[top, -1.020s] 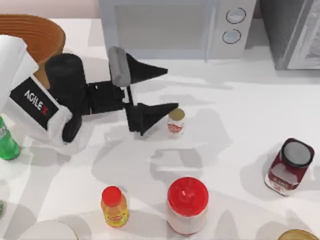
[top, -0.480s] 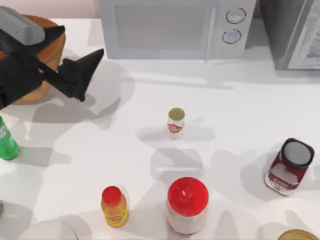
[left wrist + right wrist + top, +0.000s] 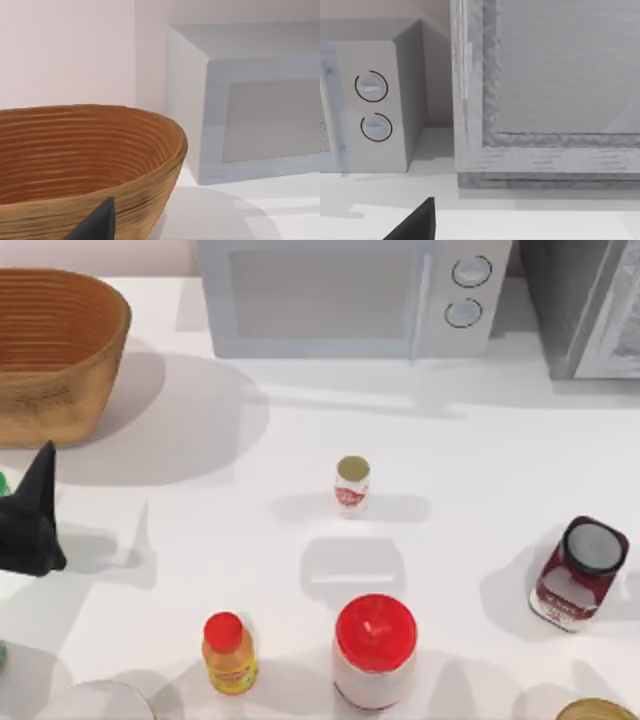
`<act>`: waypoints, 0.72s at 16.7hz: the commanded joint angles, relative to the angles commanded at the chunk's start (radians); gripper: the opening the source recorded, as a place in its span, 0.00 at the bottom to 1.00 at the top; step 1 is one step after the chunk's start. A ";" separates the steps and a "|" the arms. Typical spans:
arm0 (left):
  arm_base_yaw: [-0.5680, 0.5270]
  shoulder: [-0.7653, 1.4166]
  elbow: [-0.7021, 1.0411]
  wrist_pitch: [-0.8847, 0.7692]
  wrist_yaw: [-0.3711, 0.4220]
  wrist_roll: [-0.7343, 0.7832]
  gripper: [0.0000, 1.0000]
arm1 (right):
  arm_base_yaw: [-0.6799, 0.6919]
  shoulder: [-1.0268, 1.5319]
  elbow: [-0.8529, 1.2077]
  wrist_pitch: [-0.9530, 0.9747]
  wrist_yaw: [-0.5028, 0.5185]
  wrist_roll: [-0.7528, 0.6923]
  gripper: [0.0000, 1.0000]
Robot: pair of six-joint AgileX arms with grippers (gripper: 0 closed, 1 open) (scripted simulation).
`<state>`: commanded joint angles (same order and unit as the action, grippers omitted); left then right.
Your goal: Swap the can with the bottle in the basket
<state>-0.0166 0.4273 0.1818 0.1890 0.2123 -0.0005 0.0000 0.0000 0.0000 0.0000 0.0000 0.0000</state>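
The can (image 3: 351, 485), a tiny white cylinder with red marks and a dull gold top, stands upright alone in the middle of the table. The wicker basket (image 3: 60, 350) sits at the back left, and nothing shows inside it; its ribbed wall (image 3: 90, 165) is close ahead in the left wrist view. My left gripper is at the table's left edge, in front of the basket, with one black finger (image 3: 35, 515) in view. A sliver of the green bottle (image 3: 3, 483) peeks out beside that finger; the rest is hidden. The left fingertip (image 3: 100, 222) and the right fingertip (image 3: 417, 222) each sit off to one side.
A grey microwave (image 3: 340, 295) stands at the back and a grey appliance (image 3: 590, 300) at the back right. Along the front are a yellow bottle with a red cap (image 3: 228, 652), a big white jar with a red lid (image 3: 375, 650) and a dark red jar (image 3: 578, 573).
My left arm has drawn back from beside the can, swung left past the basket and now sits at the left edge over the bottle. The can has not moved.
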 joint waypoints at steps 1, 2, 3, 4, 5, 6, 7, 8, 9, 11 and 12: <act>0.005 -0.089 -0.038 -0.041 -0.041 -0.001 1.00 | 0.000 0.000 0.000 0.000 0.000 0.000 1.00; 0.009 -0.168 -0.072 -0.077 -0.079 -0.001 1.00 | 0.000 0.000 0.000 0.000 0.000 0.000 1.00; 0.012 -0.237 -0.102 -0.107 -0.113 -0.001 1.00 | 0.000 0.000 0.000 0.000 0.000 0.000 1.00; 0.014 -0.296 -0.126 -0.133 -0.142 -0.001 1.00 | 0.000 0.000 0.000 0.000 0.000 0.000 1.00; 0.015 -0.343 -0.146 -0.153 -0.166 -0.001 1.00 | 0.000 0.000 0.000 0.000 0.000 0.000 1.00; 0.016 -0.380 -0.162 -0.169 -0.186 0.000 1.00 | 0.000 0.000 0.000 0.000 0.000 0.000 1.00; 0.016 -0.406 -0.173 -0.180 -0.200 0.000 1.00 | 0.000 0.000 0.000 0.000 0.000 0.000 1.00; 0.017 -0.422 -0.180 -0.187 -0.209 0.000 1.00 | 0.000 0.000 0.000 0.000 0.000 0.000 1.00; 0.017 -0.427 -0.182 -0.189 -0.212 0.001 1.00 | 0.000 0.000 0.000 0.000 0.000 0.000 1.00; 0.017 -0.427 -0.182 -0.189 -0.212 0.001 1.00 | 0.000 0.000 0.000 0.000 0.000 0.000 1.00; 0.017 -0.427 -0.182 -0.189 -0.212 0.001 1.00 | 0.000 0.000 0.000 0.000 0.000 0.000 1.00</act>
<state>0.0000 0.0000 0.0000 0.0000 0.0000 0.0000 0.0000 0.0000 0.0000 0.0000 0.0000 0.0000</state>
